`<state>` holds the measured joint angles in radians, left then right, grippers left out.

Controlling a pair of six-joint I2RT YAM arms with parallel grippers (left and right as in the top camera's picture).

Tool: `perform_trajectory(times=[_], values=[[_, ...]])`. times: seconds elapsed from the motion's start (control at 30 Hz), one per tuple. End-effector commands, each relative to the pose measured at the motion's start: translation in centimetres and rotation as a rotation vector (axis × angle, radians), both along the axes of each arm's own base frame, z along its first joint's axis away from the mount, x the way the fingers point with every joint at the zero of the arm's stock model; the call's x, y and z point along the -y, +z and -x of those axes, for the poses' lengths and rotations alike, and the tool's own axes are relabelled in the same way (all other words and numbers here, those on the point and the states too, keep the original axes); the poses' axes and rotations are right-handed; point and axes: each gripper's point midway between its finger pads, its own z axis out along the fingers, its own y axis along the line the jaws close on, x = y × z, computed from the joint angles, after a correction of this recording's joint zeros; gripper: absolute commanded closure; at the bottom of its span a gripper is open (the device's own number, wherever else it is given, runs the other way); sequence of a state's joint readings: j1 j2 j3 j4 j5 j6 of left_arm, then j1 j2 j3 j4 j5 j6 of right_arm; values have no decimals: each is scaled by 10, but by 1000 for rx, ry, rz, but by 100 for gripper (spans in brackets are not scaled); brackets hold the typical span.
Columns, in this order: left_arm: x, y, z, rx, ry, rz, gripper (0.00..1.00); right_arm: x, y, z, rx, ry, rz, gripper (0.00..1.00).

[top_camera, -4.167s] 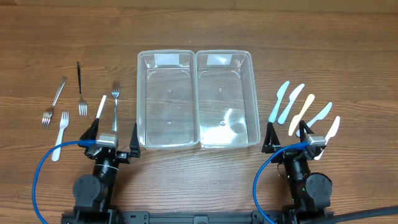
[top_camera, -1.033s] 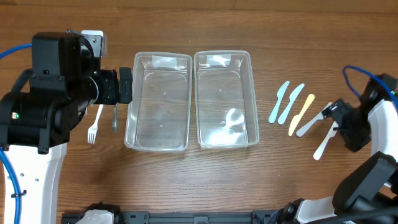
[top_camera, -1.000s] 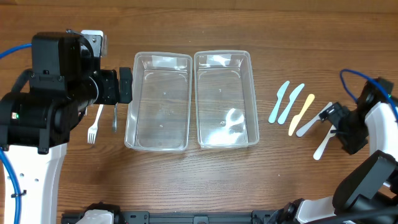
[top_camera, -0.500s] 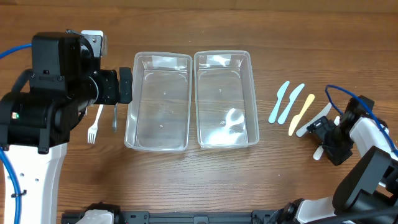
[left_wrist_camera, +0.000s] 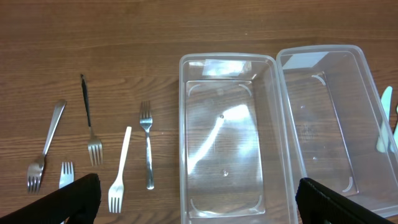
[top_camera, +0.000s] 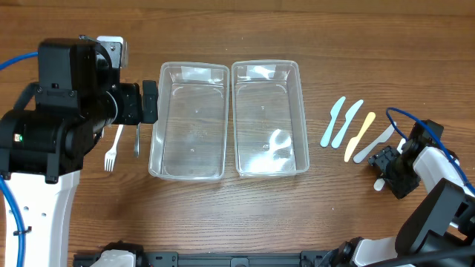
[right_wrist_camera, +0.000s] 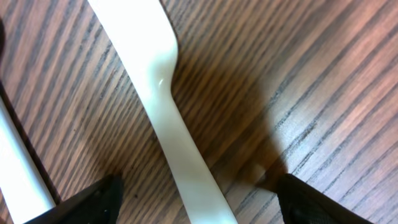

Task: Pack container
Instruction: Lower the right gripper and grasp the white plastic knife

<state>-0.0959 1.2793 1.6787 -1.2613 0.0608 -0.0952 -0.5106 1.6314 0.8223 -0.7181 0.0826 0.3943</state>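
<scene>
At frame ctr of the overhead view, two clear tubs sit side by side on the wood table (top_camera: 237,222): the left container (top_camera: 191,122) and the right container (top_camera: 269,111). Both are seen empty, so nothing is packed yet. By judgement the task is at its very start.

Toward the left edge, forks (left_wrist_camera: 147,146) are laid out. Overhead, most are hidden by the left arm (top_camera: 59,126); only a white plastic fork (top_camera: 111,150) and a metal fork (top_camera: 136,141) show, just beside the left container. Five are counted in the left wrist view, all lying loose on the wood. The left gripper (left_wrist_camera: 198,190) is held high above the table w/ jaws spread wide and nothing between them.

Toward the right edge, plastic knives are fanned out: a pale blue knife (top_camera: 333,121), a second blue knife (top_camera: 347,122), a yellow knife (top_camera: 360,136) and a white knife (top_camera: 375,143). A fifth knife (top_camera: 380,183), lower right, is straddled by the right gripper (top_camera: 390,167), which is down at table level. In the right wrist view its handle is seen between the fingers w/ bare wood on either side: jaws apart, no grip made.

Left to do, as judged: that knife is to be pinched and carried to a tub, then the rest of the cutlery moved, approx ten pcs in all.
</scene>
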Motion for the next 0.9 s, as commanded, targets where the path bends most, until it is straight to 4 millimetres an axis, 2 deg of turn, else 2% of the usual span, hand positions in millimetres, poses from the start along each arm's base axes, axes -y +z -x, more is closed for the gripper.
perform_trajectory(times=[0.0, 0.07, 0.47, 0.67, 0.73, 0.87], values=[[0, 5, 1, 14, -8, 6, 0, -12, -14, 11, -28, -4, -53, 37], [0, 5, 1, 15, -8, 6, 0, -12, -14, 11, -32, -5, -55, 41], [0, 6, -1, 24, -11, 4, 0, -23, -14, 30, -106, -7, -97, 41], [0, 6, -1, 24, -11, 4, 0, -22, -14, 29, -104, -6, -95, 51], [0, 6, -1, 24, -11, 4, 0, -22, -14, 29, -104, -6, -95, 63], [0, 6, -1, 24, -11, 4, 0, -22, -14, 28, -101, -6, -94, 64]])
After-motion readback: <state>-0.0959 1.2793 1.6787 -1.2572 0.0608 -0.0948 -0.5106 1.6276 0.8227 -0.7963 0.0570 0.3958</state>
